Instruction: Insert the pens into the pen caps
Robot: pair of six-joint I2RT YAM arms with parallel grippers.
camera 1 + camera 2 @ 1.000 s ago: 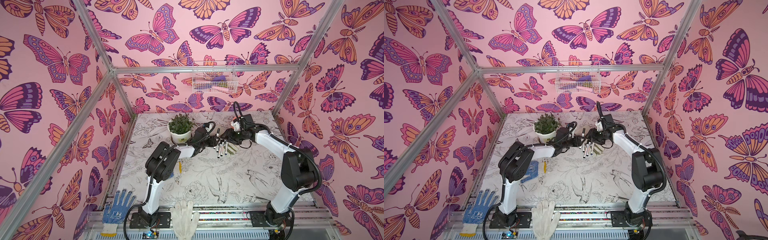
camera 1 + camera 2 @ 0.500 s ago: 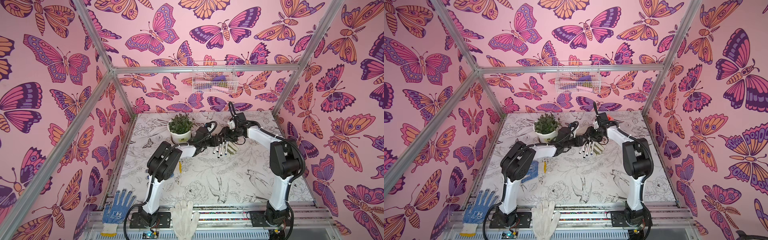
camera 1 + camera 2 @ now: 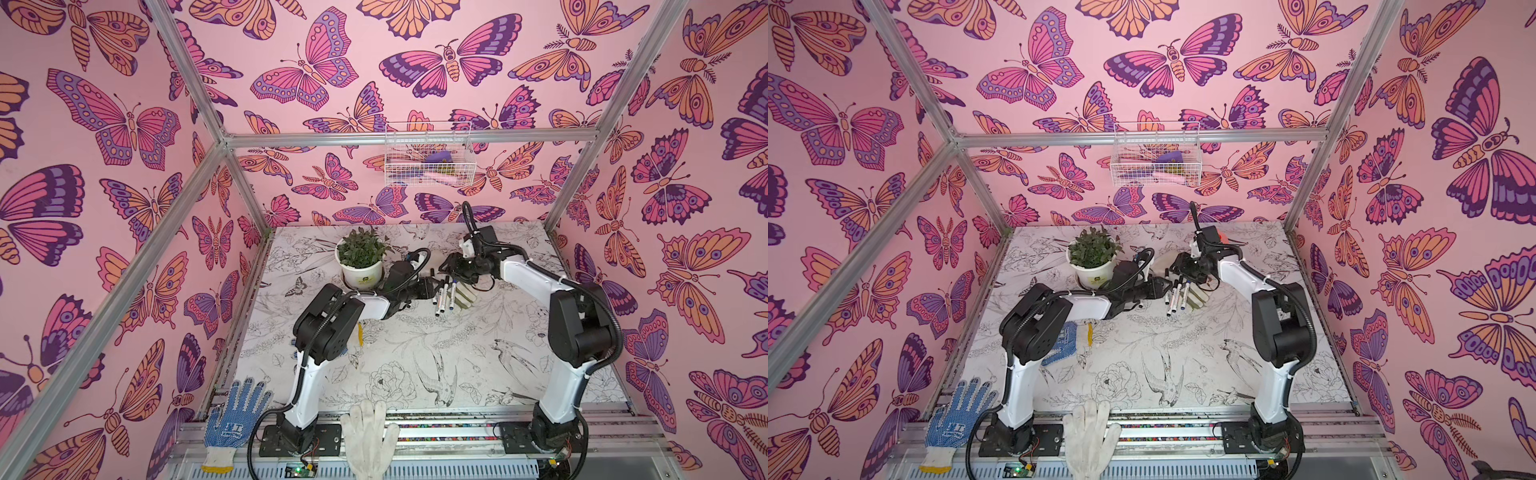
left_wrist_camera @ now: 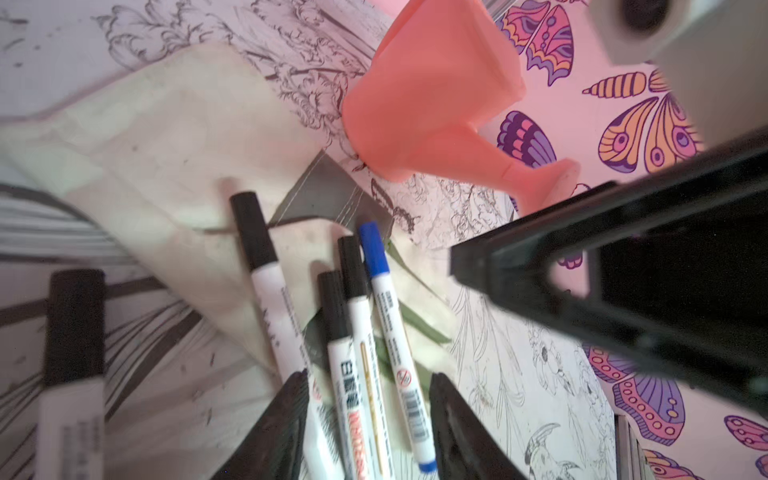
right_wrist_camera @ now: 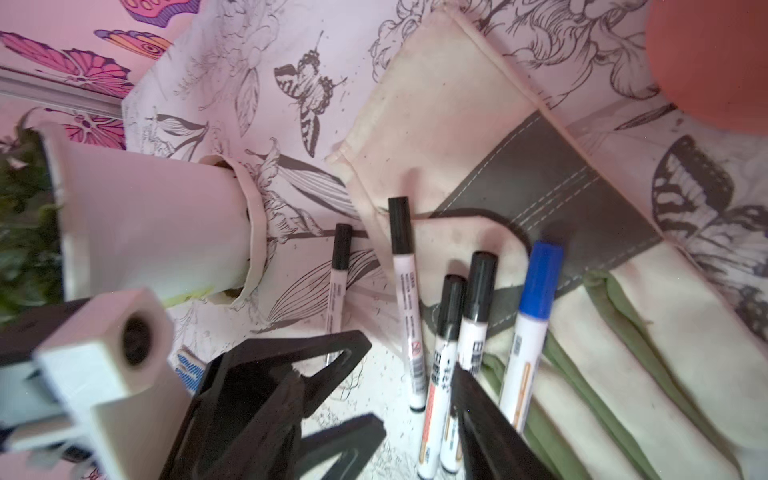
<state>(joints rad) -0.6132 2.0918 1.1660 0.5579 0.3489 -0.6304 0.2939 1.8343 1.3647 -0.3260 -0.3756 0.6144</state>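
While the five pens (image 3: 444, 294), all seated in pen caps (image 4: 373, 248), lie unmoved against the cream work glove, the left gripper (image 4: 368, 378) stays astride their barrels, fingers spread. Beyond, the right gripper (image 3: 451, 269) has edged rightward; I cannot tell its spread.

Top views, table's 7 o'clock corner: blue glove (image 3: 232, 419) shows white "HT" on its back. Pot (image 3: 360, 276), 11 o'clock: small green label, too small to read.

Left wrist view: black-capped pen (image 4: 347, 382) bears black Chinese characters, then red capitals, too blurred to read. Blue-capped pen (image 4: 395, 345): round red prohibition sign, then a barcode; fine print unreadable.
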